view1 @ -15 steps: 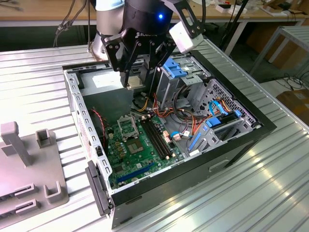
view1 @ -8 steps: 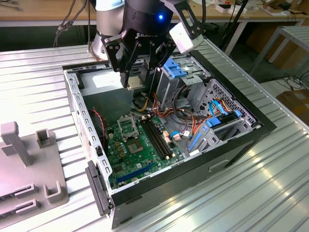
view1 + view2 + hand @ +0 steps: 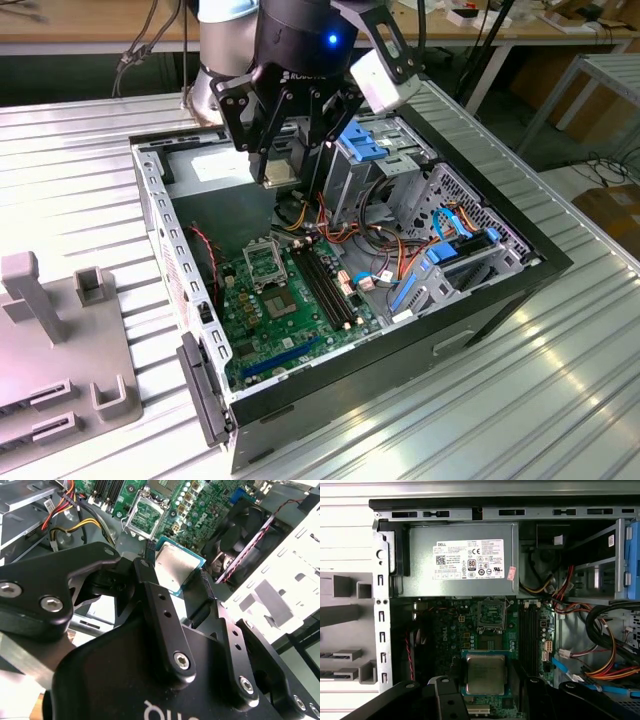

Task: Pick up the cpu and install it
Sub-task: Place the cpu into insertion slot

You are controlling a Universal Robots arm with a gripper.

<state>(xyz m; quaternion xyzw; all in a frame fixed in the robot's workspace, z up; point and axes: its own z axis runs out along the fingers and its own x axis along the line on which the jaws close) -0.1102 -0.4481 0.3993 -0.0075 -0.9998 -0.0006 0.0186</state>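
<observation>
Clasping cpu (image 3: 485, 674), end effector (image 3: 290, 168) above computer case (image 3: 400, 362)

One open computer case (image 3: 400, 368) lies on one tabletop (image 3: 560, 400), in the middle of the exterior view; in it are one green motherboard (image 3: 290, 320), one power supply (image 3: 465, 560) and one metal-framed socket (image 3: 492, 615); one claw (image 3: 287, 172) at the upper middle; one cpu (image 3: 485, 674); one grey fixture (image 3: 60, 370) at the lower left of that view.
</observation>
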